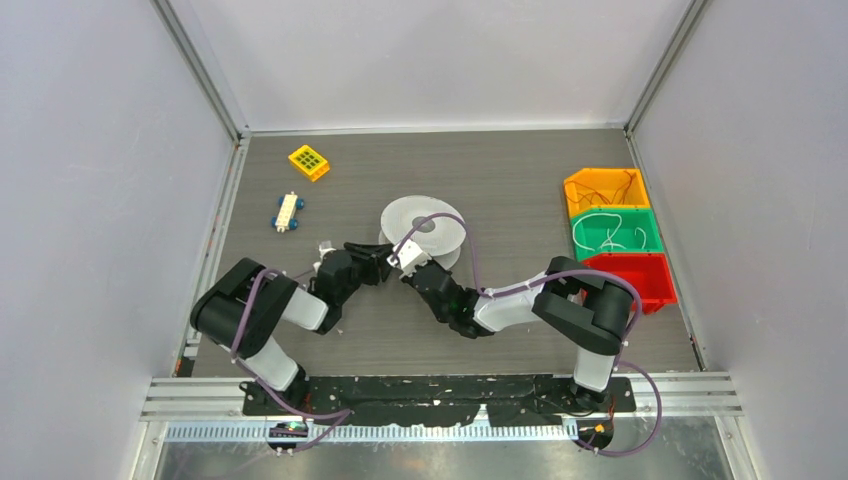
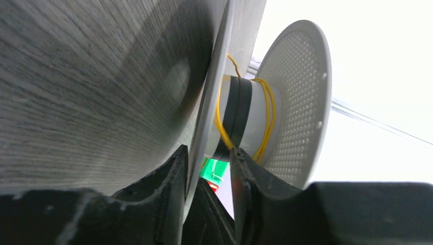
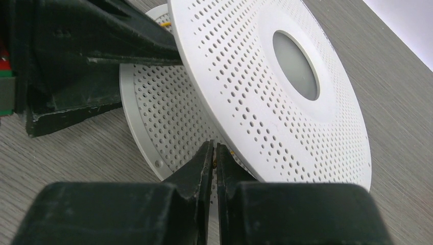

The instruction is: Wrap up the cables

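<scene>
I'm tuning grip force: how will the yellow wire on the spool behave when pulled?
The yellow wire looks thread-thin and hangs in loose loops around the spool hub, so it is probably floppy and nearly weightless. Slack turns may slip sideways or unwind. Being so thin, it could kink or slide from the right gripper.

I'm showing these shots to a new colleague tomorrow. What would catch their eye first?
Mid-table, the white perforated spool stands out, both pincers meeting at its near edge. The left pincer straddles one flange, with yellow wire looped around the hub; the right pincer is nearly shut between the flanges. At the right edge sit orange, green and red bins.
</scene>
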Controlling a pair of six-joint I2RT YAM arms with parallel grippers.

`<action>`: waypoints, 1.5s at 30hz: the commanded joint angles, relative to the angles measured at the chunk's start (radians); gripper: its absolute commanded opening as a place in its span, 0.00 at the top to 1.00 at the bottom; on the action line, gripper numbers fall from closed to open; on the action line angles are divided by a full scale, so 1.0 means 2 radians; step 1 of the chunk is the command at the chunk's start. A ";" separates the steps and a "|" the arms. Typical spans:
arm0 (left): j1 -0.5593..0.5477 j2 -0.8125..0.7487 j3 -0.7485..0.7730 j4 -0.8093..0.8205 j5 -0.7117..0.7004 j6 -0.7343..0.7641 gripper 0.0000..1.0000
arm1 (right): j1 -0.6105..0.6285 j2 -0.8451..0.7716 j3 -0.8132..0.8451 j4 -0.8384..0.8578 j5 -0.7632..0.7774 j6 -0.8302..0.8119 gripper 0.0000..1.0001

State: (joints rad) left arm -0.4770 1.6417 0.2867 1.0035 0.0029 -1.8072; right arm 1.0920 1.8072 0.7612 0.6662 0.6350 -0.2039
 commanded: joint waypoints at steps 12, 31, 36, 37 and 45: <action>0.000 -0.091 -0.010 -0.134 0.019 0.005 0.55 | -0.003 0.011 0.007 -0.015 -0.019 0.010 0.87; -0.007 -0.239 -0.004 -0.363 -0.025 0.026 0.54 | -0.003 0.024 0.020 -0.028 -0.021 0.006 0.87; -0.007 -0.318 0.007 -0.451 -0.077 0.053 0.55 | -0.003 0.035 0.035 -0.041 -0.024 0.008 0.83; -0.007 -0.333 0.012 -0.471 -0.088 0.062 0.55 | -0.002 0.033 0.037 -0.045 -0.026 0.011 0.83; -0.003 -0.411 0.049 -0.573 -0.178 0.176 0.54 | -0.004 -0.118 0.022 -0.187 -0.117 0.098 0.63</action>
State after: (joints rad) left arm -0.4870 0.8711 0.3275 -0.0280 -0.2119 -1.6108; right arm 1.0889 1.7939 0.7998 0.4126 0.5205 -0.1112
